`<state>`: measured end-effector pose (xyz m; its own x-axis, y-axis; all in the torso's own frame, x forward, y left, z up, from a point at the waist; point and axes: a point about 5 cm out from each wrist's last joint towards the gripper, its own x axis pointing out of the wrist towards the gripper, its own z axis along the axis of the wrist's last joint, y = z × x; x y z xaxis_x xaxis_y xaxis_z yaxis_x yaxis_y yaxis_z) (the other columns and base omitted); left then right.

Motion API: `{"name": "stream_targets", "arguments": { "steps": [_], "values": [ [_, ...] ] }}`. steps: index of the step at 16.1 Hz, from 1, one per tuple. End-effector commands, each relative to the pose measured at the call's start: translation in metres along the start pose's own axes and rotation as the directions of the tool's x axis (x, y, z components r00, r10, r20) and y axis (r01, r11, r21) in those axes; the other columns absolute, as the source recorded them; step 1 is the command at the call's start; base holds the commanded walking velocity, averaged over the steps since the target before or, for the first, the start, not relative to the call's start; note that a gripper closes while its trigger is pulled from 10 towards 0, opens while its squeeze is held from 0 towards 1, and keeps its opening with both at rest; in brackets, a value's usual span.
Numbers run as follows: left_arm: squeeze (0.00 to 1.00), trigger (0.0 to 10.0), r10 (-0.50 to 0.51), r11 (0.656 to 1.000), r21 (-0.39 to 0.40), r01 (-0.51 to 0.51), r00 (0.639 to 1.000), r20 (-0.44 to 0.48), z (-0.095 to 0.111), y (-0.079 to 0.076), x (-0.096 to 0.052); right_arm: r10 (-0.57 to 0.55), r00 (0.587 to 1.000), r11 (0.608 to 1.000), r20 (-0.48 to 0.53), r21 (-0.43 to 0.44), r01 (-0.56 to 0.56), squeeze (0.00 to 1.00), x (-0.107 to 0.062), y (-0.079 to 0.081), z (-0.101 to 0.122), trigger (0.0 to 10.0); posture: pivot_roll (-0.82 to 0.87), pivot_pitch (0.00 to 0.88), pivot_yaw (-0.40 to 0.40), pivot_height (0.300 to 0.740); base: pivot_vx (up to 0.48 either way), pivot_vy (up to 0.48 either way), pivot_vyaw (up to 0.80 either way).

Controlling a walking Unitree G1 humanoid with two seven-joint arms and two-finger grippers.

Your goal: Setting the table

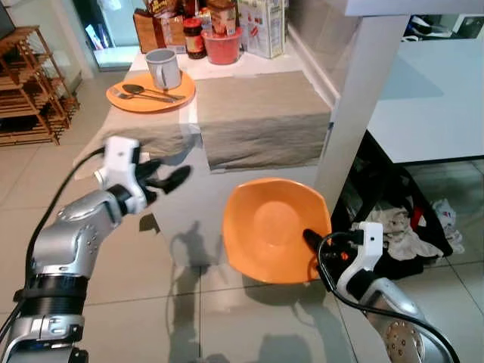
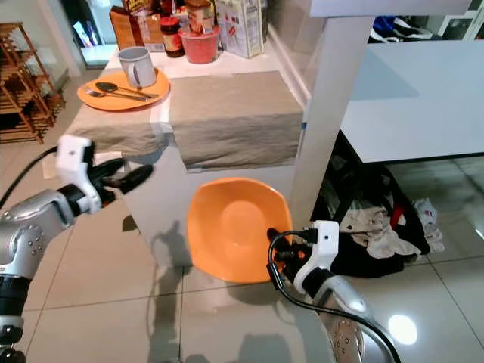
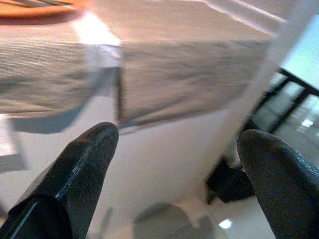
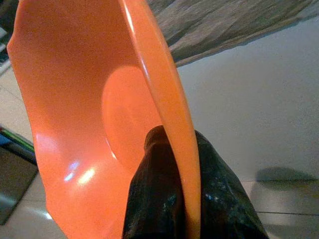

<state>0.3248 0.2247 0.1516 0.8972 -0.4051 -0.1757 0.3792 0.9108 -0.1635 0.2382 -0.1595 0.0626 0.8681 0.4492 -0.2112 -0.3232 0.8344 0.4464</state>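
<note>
My right gripper [image 1: 311, 239] is shut on the rim of an orange bowl [image 1: 272, 227], held low in front of the table's near end; the right wrist view has the rim [image 4: 169, 119] pinched between both fingers. My left gripper [image 1: 170, 180] is raised at the table's near left corner, open and holding nothing, its fingers [image 3: 84, 169] spread wide. On the table [image 1: 170, 219] lie two grey placemats [image 1: 257, 113]. At the far left place sits an orange plate [image 1: 151, 94] carrying a grey mug [image 1: 163, 68], a spoon and a fork [image 1: 144, 94].
Jars, a red pot [image 1: 223, 45] and cartons crowd the table's far end. A white pillar [image 1: 363, 98] stands right of the table, with a white counter [image 1: 431, 98] beyond it and clothes [image 1: 401, 231] on the floor beneath. A wooden rack [image 1: 26, 83] stands at left.
</note>
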Motion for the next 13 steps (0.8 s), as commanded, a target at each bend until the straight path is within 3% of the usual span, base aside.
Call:
{"name": "stream_targets", "arguments": {
  "steps": [1, 4, 6, 7, 9, 10, 13],
  "values": [
    [0.0, 10.0, 0.09, 0.996, 0.011, -0.091, 0.995, 0.041, -0.002, 0.01, -0.005, -0.043, 0.997, 0.998, 0.065, -0.037, 0.045, 0.0, 0.003, -0.005, 0.011, 0.0, 0.01, 0.0, 0.047, 0.74, 0.0, 0.0, 0.0],
    [0.0, 10.0, 0.199, 0.979, 0.039, -0.202, 0.977, 0.077, -0.012, 0.012, -0.009, -0.133, 0.981, 0.983, 0.137, -0.109, 0.149, 0.0, 0.004, -0.014, 0.023, 0.0, 0.01, 0.0, 0.043, 0.74, 0.0, 0.0, 0.0],
    [0.0, 10.0, 0.301, 0.951, 0.034, -0.306, 0.947, 0.113, -0.021, 0.006, -0.009, -0.224, 0.953, 0.936, 0.204, -0.227, 0.268, 0.0, 0.002, -0.023, 0.03, 0.0, 0.01, 0.0, 0.043, 0.74, 0.0, 0.0, 0.0],
    [0.0, 10.0, 0.311, 0.949, 0.025, -0.316, 0.944, 0.11, -0.026, 0.004, -0.009, -0.233, 0.949, 0.924, 0.214, -0.255, 0.285, 0.0, 0.002, -0.024, 0.03, 0.0, 0.01, 0.0, 0.044, 0.74, 0.0, 0.0, 0.0],
    [0.0, 10.0, 0.328, 0.94, 0.067, -0.335, 0.94, 0.097, -0.045, -0.01, -0.005, -0.275, 0.924, 0.863, 0.264, -0.357, 0.359, 0.0, 0.0, -0.029, 0.033, 0.0, 0.01, 0.0, 0.045, 0.74, 0.0, 0.0, 0.0],
    [0.0, 10.0, 0.321, 0.942, 0.071, -0.328, 0.943, 0.092, -0.048, -0.012, -0.005, -0.276, 0.923, 0.859, 0.267, -0.362, 0.362, 0.0, 0.0, -0.029, 0.033, 0.0, 0.01, 0.0, 0.045, 0.74, 0.0, 0.0, 0.0],
    [0.0, 10.0, 0.257, 0.966, 0.001, -0.257, 0.965, 0.049, -0.073, -0.043, 0.002, -0.336, 0.87, 0.735, 0.36, -0.478, 0.482, 0.0, -0.011, -0.04, 0.031, 0.0, 0.0, 0.0, 0.036, 0.74, 0.0, 0.0, 0.0]
  ]
}}
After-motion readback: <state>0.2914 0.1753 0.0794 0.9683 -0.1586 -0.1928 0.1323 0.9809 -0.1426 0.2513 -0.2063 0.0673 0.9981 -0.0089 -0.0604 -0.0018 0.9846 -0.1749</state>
